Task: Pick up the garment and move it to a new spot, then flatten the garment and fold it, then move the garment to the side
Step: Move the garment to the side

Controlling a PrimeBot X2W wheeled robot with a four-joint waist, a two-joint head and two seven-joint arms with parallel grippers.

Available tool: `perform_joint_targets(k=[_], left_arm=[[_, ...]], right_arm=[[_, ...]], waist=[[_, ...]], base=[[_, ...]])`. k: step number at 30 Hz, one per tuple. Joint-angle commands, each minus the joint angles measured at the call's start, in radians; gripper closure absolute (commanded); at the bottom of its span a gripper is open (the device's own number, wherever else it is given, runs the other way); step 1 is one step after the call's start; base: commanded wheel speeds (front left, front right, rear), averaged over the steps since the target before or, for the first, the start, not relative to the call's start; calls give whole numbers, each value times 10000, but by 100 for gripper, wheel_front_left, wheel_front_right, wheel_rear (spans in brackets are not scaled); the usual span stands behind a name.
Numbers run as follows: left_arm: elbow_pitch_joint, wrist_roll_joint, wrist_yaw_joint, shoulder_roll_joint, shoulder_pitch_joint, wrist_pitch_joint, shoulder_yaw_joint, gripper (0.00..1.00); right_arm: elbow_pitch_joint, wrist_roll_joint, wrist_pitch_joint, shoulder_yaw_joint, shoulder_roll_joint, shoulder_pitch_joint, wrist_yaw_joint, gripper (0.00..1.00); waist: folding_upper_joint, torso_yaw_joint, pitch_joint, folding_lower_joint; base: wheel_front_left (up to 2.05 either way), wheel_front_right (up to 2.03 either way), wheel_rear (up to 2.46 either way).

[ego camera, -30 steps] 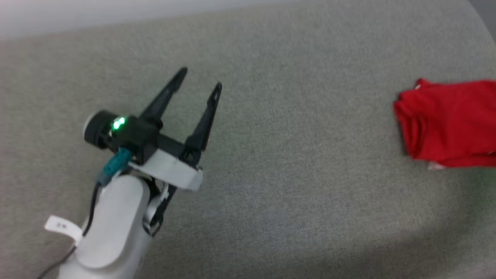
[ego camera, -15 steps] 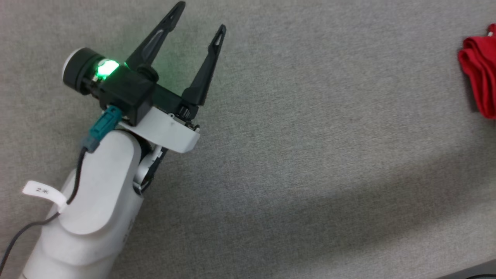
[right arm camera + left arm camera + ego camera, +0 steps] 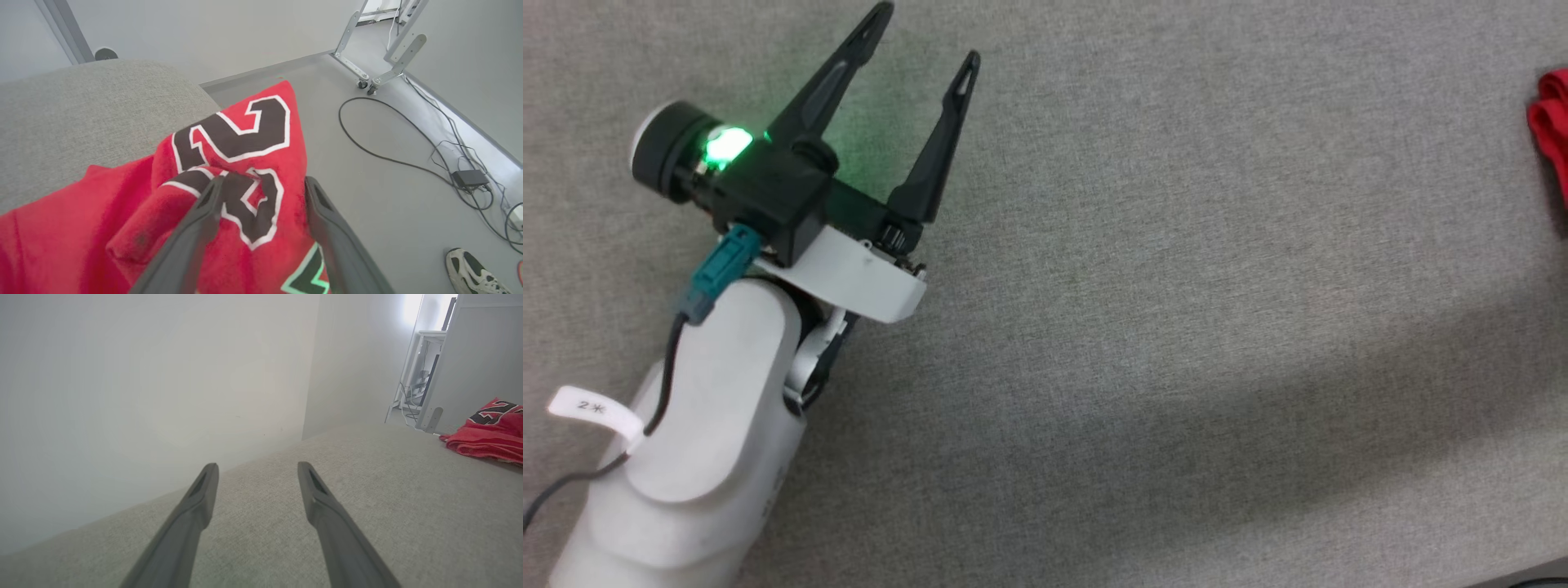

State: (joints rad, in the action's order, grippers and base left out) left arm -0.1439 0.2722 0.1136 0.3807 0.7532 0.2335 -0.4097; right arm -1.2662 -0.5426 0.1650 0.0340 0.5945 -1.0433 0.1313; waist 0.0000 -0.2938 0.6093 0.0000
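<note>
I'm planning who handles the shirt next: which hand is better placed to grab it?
Right. The right hand is open directly at the red shirt, fingers either side of its number. The left hand hovers open above bare grey surface, the shirt far to its right.

On the red garment [image 3: 122,212], just beyond the fingertips of the right gripper [image 3: 262,181], stands a black, white-outlined 2; the creased digit between them is unclear. Behind the left gripper [image 3: 926,33], a white cable tag [image 3: 592,408] reads 2 with a star-like mark.
</note>
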Motion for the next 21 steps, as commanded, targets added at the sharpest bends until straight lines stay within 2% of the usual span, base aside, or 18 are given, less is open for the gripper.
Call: perform_joint_targets(k=[1, 8, 13, 21], left_arm=[[-4, 72, -70, -3, -116, 33, 47, 0], [-192, 366, -242, -275, -625, 226, 186, 0], [-514, 559, -363, -495, -1298, 301, 457, 0], [-656, 778, -412, -818, -2926, 316, 1385, 0]], right_arm=[[-26, 57, 55, -79, 52, -32, -11, 0], [140, 453, 320, -701, 412, -56, -11, 0], [804, 571, 397, -1565, 153, 241, -11, 0], [2159, 76, 607, -3146, -685, 1373, -11, 0]], waist=[[0, 11, -135, 0], [0, 351, -855, 0], [0, 772, -1704, 0], [0, 1387, -3187, 0]], base=[[0, 0, 0], [0, 0, 0], [0, 0, 0], [0, 0, 0]])
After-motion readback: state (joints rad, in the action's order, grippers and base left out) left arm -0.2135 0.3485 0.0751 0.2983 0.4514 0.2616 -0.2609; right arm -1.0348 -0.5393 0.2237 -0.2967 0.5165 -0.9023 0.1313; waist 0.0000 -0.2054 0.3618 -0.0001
